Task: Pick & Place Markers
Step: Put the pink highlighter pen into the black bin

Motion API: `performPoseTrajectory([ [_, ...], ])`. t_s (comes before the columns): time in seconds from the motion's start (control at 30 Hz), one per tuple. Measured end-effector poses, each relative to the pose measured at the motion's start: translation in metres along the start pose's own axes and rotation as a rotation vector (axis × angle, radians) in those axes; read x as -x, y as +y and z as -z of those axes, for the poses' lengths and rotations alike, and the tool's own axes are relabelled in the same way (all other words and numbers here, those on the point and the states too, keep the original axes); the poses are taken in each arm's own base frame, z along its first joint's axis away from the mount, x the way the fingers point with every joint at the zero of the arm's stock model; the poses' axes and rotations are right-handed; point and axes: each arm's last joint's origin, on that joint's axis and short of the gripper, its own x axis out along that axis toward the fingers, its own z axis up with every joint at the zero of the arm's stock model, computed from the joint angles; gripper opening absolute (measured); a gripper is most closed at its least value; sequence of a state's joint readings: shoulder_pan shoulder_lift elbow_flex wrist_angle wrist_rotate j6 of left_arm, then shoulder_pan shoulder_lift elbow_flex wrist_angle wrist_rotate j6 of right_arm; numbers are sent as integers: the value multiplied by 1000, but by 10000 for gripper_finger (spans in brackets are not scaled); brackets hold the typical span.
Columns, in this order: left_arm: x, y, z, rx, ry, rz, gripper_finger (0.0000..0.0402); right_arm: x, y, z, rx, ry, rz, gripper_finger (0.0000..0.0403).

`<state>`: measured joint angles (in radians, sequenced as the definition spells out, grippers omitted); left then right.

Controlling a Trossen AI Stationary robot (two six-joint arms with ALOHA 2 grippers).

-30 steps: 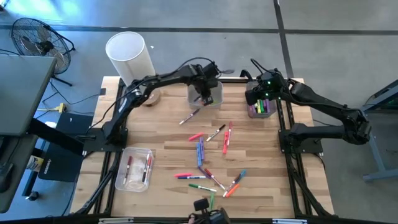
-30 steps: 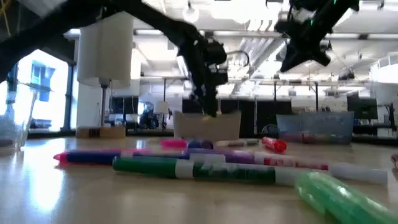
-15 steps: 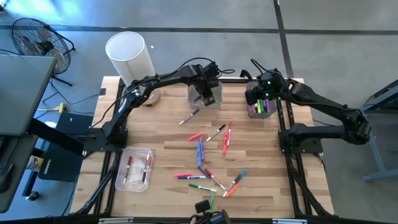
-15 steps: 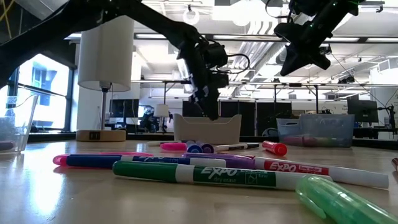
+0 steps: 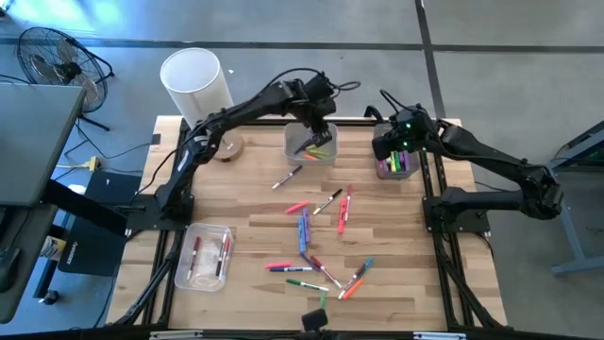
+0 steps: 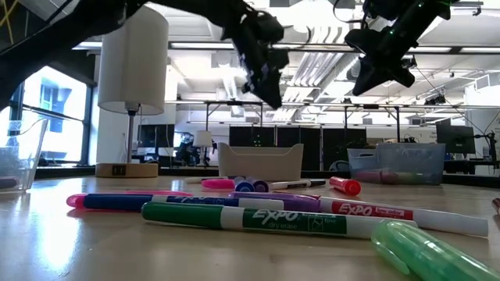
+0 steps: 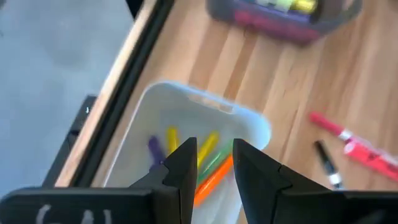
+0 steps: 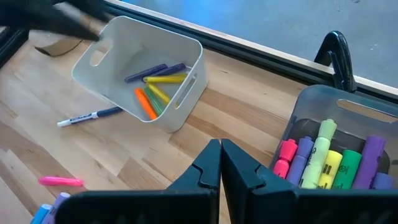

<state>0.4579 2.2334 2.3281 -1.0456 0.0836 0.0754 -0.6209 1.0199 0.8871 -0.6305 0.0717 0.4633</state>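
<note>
Clear plastic marks the shallow bin (image 5: 204,256) at the near left of the wooden worktop (image 5: 255,203), with a few markers lying in it. Further along, the left end effector (image 5: 319,123) hangs above the white bin (image 5: 310,144); its wrist view shows its fingers (image 7: 184,163) slightly parted with nothing between them, and orange, yellow, green and purple markers (image 7: 209,163) on the bin floor, which the low view hides behind the bin's wall. Loose markers (image 5: 321,241) lie scattered over the middle of the worktop; the low view reads them close up. At the far right, the right end effector (image 5: 392,149) hovers over a clear bin (image 5: 397,166) of markers lying side by side, fingers (image 8: 205,167) pressed together and empty.
</note>
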Motion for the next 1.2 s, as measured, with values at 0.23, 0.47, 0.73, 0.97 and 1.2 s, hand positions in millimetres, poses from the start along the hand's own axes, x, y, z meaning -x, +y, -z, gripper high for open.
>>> performPoseTrajectory([
  [0.23,47,-38,10,35,77,106,38,0,0,1,1,7,4,0],
  [0.47,42,-97,28,0,129,165,3,0,0,0,0,-1,0,0],
  [0.73,27,-144,111,132,121,193,1,0,0,1,1,7,3,0],
  [0.97,64,-141,187,263,-65,153,0,1,13,3,4,26,-138,0],
  [1.2,102,-132,260,269,-112,142,0,16,77,24,21,-69,-111,0],
])
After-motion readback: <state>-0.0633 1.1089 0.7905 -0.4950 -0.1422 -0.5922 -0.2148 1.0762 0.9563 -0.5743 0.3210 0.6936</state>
